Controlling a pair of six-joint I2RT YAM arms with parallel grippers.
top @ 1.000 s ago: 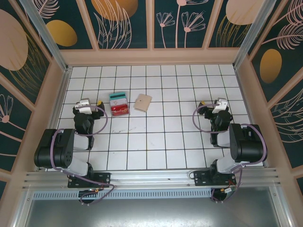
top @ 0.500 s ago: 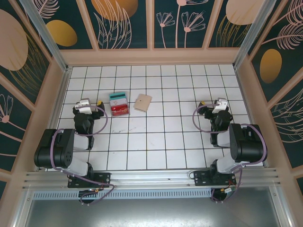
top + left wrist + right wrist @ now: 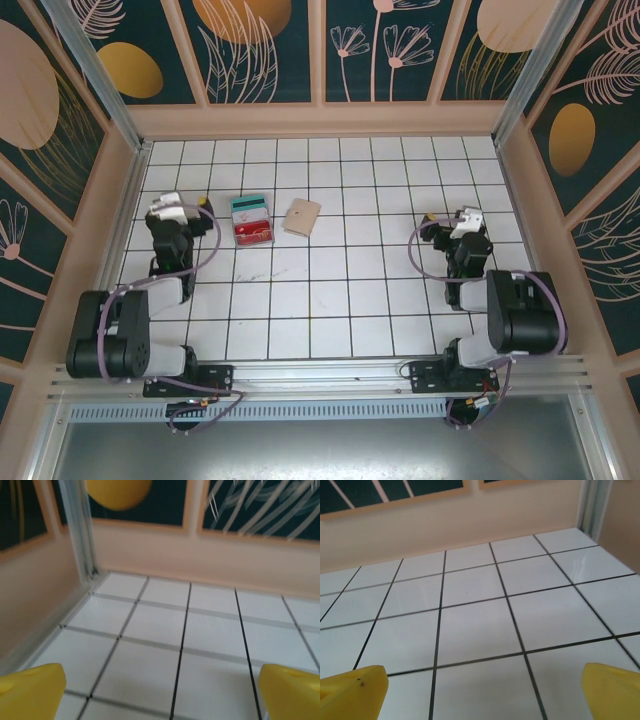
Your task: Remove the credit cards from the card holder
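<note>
Since the earlier top frames the left arm (image 3: 120,330) is sitting differently: its dark elbow block is lying lower, closer to the near rail (image 3: 320,372), and the left gripper (image 3: 172,212) is standing a little farther out and nearer the left wall. The right arm (image 3: 515,310) is showing only a slight settling of its elbow toward the rail, and the right gripper (image 3: 466,222) is staying roughly where it was. Cards and holder are lying unchanged.

Near: both arms are folding up from the rail over the white tiled table (image 3: 330,300).

Left wrist view: the yellow fingers (image 3: 30,690) are standing spread to the two lower corners, released, with only bare tile showing between them.

Right wrist view: same reading, fingers (image 3: 352,690) spread wide and gripping nothing, tile between.

Mid-table, left of centre: the credit cards are lying flat in the card holder (image 3: 301,216). The red card (image 3: 254,232) is lying nearer, with a white card just behind it and the teal-green card (image 3: 250,206) behind that; whether their edges are touching or overlapping I cannot tell. A separate tan item is lying just beside them on the right, slightly askew to the grid. The left gripper is hanging near the cards on their left, apart from them; the right gripper is well apart.

Far: the floral wall panels (image 3: 320,50) are closing off the table
</note>
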